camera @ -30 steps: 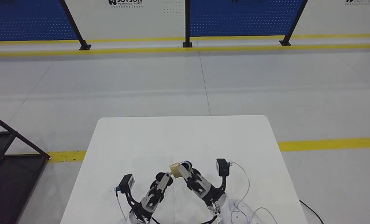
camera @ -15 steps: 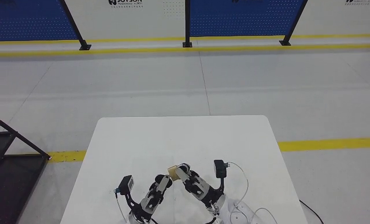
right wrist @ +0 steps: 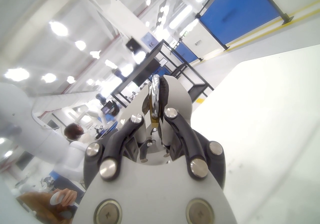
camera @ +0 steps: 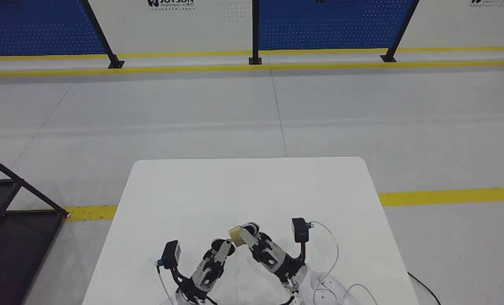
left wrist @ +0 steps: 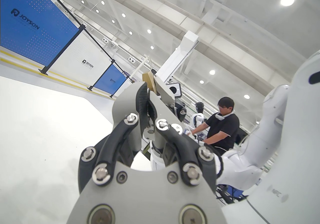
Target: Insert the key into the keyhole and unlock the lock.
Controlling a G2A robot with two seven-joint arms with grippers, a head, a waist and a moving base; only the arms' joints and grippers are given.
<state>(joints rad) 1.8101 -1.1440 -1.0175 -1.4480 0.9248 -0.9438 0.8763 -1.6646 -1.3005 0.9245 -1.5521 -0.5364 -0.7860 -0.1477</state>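
Since the earlier frame the left gripper (camera: pixel 225 247) and the right gripper (camera: pixel 246 237) have drawn slightly back toward the near edge of the table (camera: pixel 236 187), carrying the lock (camera: pixel 235 232) with them. The right gripper's grey fingers are clamped on the lock; its rounded chrome shackle (right wrist: pixel 155 94) and brass body (right wrist: pixel 153 121) sit between them. The left gripper's ribbed black pads (left wrist: pixel 142 100) are pressed together, tips just beside the brass block. Whether a key lies between them cannot be told. The lock is held above the smooth white tabletop. Beyond lie a pale glossy floor (camera: pixel 315 116) with yellow stripes (camera: pixel 441 197), then blue perforated panels (camera: pixel 339 17).
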